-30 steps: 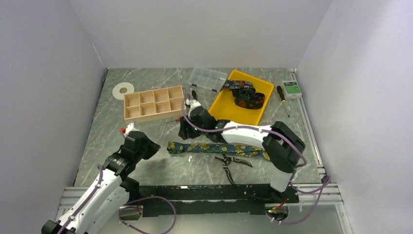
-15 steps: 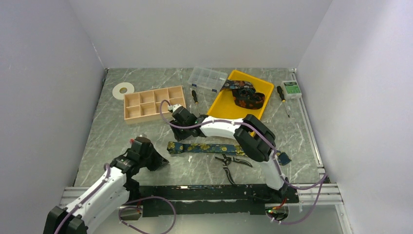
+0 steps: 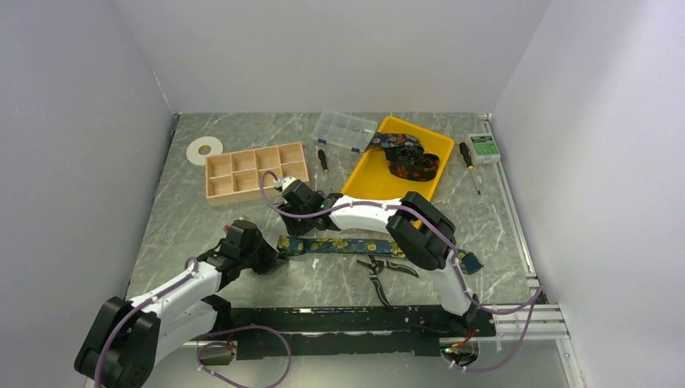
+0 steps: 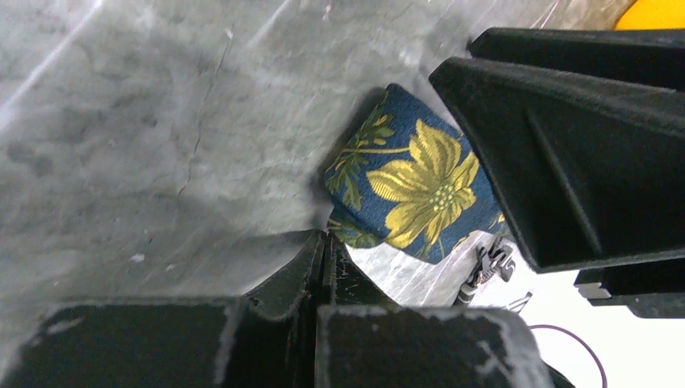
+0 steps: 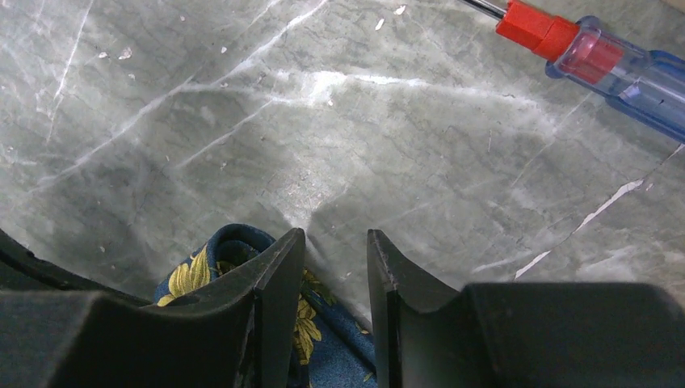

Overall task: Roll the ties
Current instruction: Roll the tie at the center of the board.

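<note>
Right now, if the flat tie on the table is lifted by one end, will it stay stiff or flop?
Likely floppy: the flat tie lies as a thin fabric strip hugging the table, so it would probably drape. Its end looks soft and light, so a push may bunch it rather than slide it.

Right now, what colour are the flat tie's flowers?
Yellow, on the navy flat tie; left wrist view shows it best.
</note>
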`<action>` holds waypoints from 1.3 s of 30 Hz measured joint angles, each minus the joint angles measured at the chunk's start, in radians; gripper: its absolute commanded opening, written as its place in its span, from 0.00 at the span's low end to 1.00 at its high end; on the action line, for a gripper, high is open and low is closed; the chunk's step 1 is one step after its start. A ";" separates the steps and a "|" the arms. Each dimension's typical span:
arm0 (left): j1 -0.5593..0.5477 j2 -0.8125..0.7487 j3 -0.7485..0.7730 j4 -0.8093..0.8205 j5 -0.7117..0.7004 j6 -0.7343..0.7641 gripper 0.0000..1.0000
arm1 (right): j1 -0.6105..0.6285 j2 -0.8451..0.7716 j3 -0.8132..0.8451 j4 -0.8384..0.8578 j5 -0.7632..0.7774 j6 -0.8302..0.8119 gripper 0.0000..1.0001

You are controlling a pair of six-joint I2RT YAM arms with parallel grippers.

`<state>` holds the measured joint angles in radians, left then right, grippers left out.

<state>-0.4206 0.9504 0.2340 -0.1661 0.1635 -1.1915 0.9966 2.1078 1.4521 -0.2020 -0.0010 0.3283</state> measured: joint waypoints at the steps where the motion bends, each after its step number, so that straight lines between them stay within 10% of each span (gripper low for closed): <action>1: 0.000 0.010 0.000 0.015 -0.003 -0.002 0.03 | 0.000 0.000 -0.002 0.003 -0.004 0.000 0.38; 22: 0.000 0.090 -0.016 0.198 -0.056 0.005 0.03 | -0.005 -0.016 -0.044 0.056 -0.074 -0.046 0.44; 39: 0.000 -0.433 -0.002 -0.277 -0.092 0.118 0.03 | -0.106 -0.401 -0.296 0.104 0.015 0.176 0.74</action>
<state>-0.4210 0.5175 0.2325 -0.4427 0.0715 -1.0737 0.8909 1.7069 1.1557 -0.0978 0.0139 0.5041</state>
